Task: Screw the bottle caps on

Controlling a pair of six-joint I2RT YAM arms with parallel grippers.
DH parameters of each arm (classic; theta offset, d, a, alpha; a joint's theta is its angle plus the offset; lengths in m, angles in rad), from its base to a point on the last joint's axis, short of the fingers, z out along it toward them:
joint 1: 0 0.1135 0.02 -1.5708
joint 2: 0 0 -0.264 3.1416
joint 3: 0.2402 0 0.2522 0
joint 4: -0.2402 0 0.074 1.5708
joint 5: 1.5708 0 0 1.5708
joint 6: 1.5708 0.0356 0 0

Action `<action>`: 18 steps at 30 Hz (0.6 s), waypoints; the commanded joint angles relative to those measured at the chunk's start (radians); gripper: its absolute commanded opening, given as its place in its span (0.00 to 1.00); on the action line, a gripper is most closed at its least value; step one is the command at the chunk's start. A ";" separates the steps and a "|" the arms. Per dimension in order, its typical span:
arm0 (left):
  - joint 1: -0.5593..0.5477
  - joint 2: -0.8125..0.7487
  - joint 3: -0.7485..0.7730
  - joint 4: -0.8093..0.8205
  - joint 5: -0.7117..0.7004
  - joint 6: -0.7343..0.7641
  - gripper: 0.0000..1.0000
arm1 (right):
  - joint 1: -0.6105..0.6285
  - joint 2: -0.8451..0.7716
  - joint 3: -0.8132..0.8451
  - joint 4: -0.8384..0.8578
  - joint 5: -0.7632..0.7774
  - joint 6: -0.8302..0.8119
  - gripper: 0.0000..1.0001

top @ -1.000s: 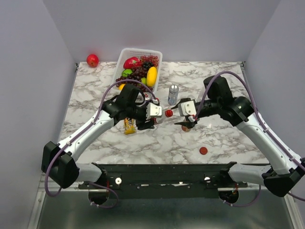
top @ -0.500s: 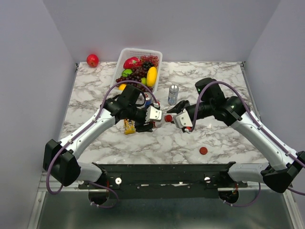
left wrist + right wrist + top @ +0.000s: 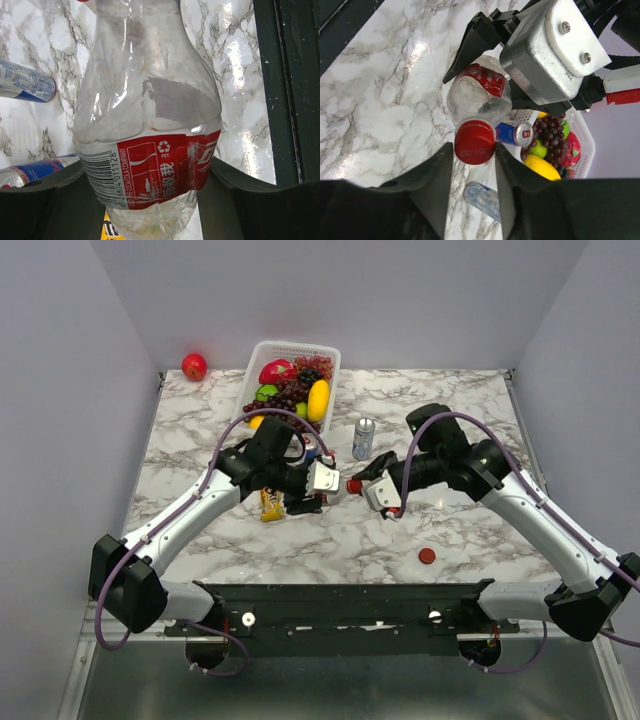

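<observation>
Red cap (image 3: 354,486) sits mid-table in the top view, between the left gripper (image 3: 325,483) and right gripper (image 3: 361,483), which meet there. A second red cap (image 3: 427,556) lies loose, nearer and to the right. A soda can (image 3: 364,438) stands just beyond the grippers. Left wrist view: the left fingers (image 3: 45,200) clamp a clear bottle (image 3: 150,125) across its red label. Right wrist view: the right jaws grasp the red cap at the bottle's mouth.
</observation>
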 commanded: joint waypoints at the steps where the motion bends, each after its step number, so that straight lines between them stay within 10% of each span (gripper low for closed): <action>1: -0.005 -0.016 0.001 0.034 0.011 -0.020 0.00 | 0.008 0.023 0.032 -0.017 -0.009 0.033 0.39; 14: -0.116 -0.260 -0.324 0.895 -0.761 -0.341 0.00 | -0.025 0.427 0.457 -0.030 0.268 1.273 0.00; 18: -0.199 -0.217 -0.315 0.890 -0.959 -0.270 0.00 | -0.142 0.557 0.497 -0.069 -0.125 1.658 0.01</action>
